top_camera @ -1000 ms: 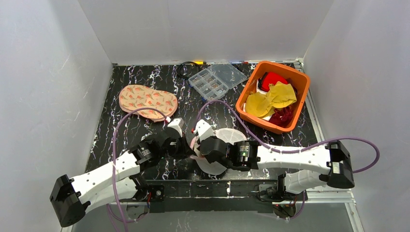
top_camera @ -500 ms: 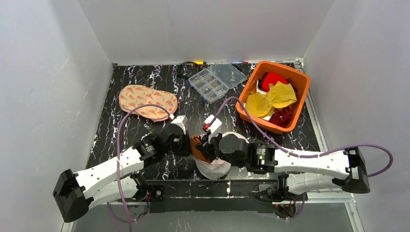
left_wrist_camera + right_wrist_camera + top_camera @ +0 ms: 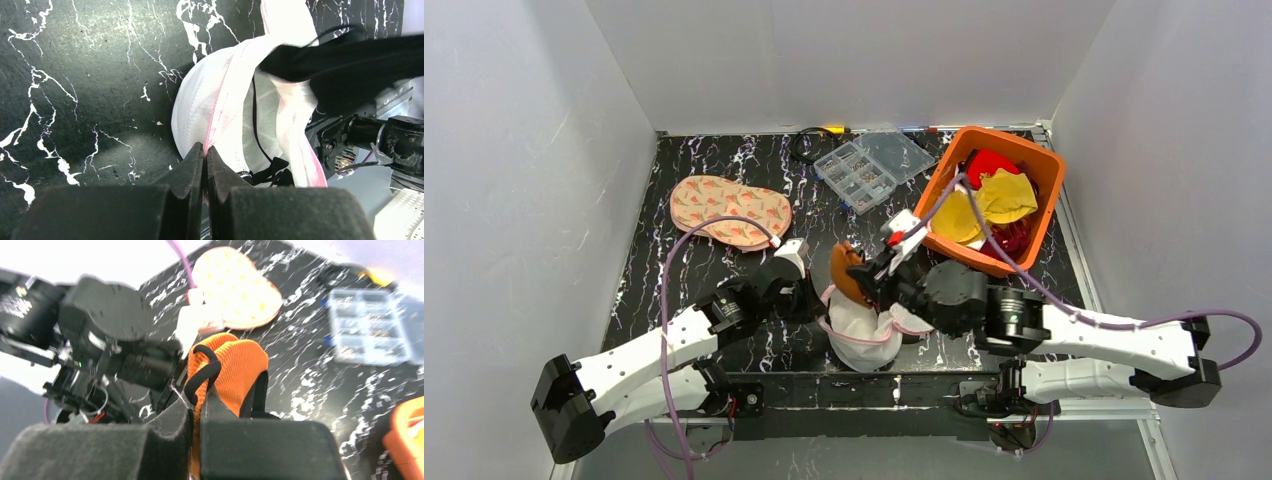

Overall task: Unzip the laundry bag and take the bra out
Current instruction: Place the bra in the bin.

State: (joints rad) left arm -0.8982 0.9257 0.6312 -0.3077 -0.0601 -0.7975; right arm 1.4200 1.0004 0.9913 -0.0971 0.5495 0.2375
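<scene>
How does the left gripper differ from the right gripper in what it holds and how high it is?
The left gripper pinches the pink rim of the laundry bag; the right gripper grips the orange bra. The left gripper sits low by the table; the right gripper is raised well off it. Both are shut on fabric.

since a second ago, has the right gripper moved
Yes. The right gripper, shut on the bra, has drawn away from the laundry bag, upward.
</scene>
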